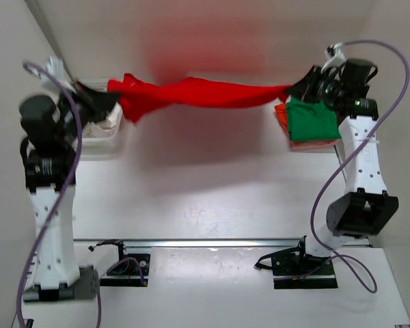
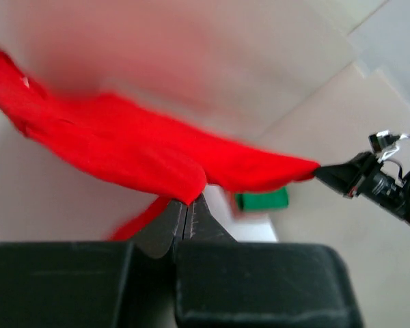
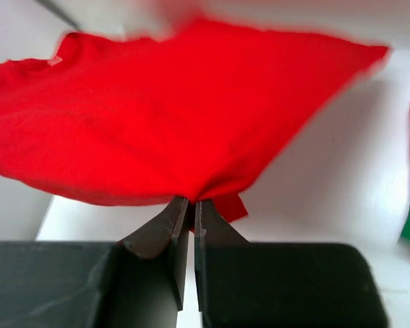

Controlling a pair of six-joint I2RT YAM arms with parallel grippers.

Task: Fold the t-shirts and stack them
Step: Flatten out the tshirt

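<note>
The left hand (image 2: pixel 188 203) and right hand (image 3: pixel 189 202) clamp the red t-shirt (image 1: pixel 198 92); all three views show the green t-shirt (image 1: pixel 313 119) topping its stack

A white table (image 1: pixel 205 198) with a faint grain spans the top view, closed in by plain pale walls (image 1: pixel 212 27). A white bin (image 1: pixel 101 133) sits at its far left. A thin metal rail (image 1: pixel 212 242) crosses the near side.

The left arm (image 1: pixel 51 232) and right arm (image 1: pixel 362 160) wear white shells over black joints, each trailed by a lilac cable (image 1: pixel 326 188), while the left gripper (image 2: pixel 186 203) and right gripper (image 3: pixel 186 201) show dark grey wedge fingers (image 3: pixel 157 232) on blocky black bodies.
</note>
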